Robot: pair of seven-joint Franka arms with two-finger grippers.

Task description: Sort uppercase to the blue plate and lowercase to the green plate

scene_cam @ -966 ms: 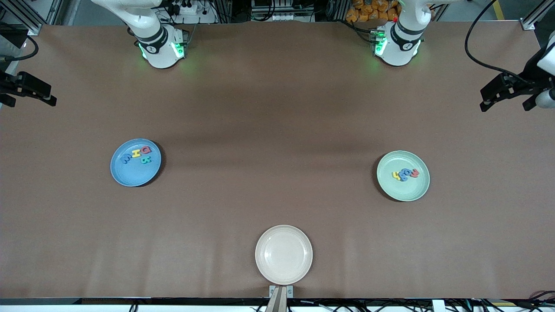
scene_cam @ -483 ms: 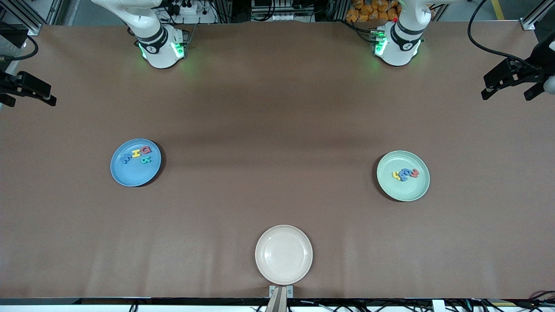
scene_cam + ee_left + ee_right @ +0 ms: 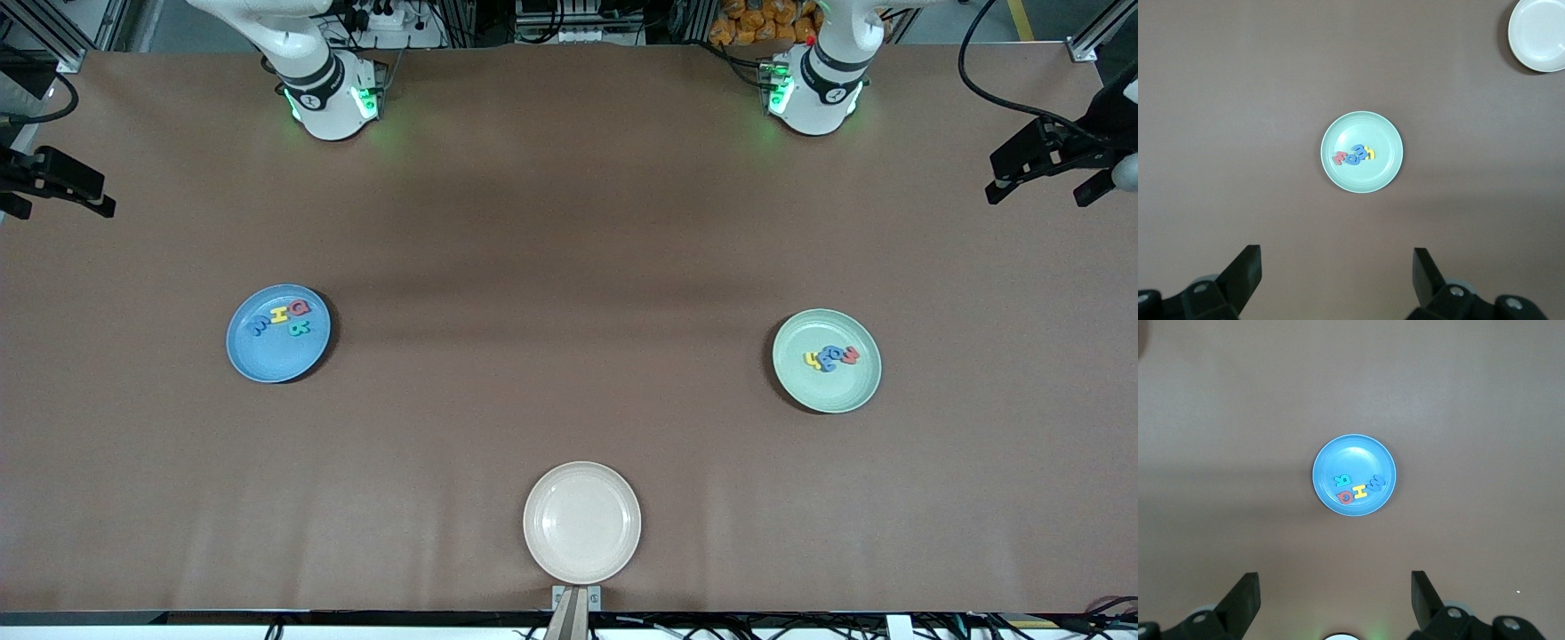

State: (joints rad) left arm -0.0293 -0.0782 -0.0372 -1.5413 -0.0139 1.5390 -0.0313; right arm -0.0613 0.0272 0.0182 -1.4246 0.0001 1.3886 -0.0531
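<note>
Front view shows the blue plate (image 3: 277,356) toward the right arm's end of the worktop (image 3: 551,267), carrying the four uppercase letters (image 3: 283,317). Toward the left arm's end, the green plate (image 3: 827,391) carries the four lowercase letters (image 3: 831,357). A cream plate (image 3: 581,522) sits nearest the camera, between them. Left gripper (image 3: 1337,280) and right gripper (image 3: 1335,599) hang high at the worktop's ends, fingers spread wide and empty.

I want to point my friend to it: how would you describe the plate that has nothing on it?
Start at the brown table, along the edge nearest the front camera, midway between its two ends. There sits a round cream plate. Unlike the blue plate and green plate, it carries no toy letters.
</note>
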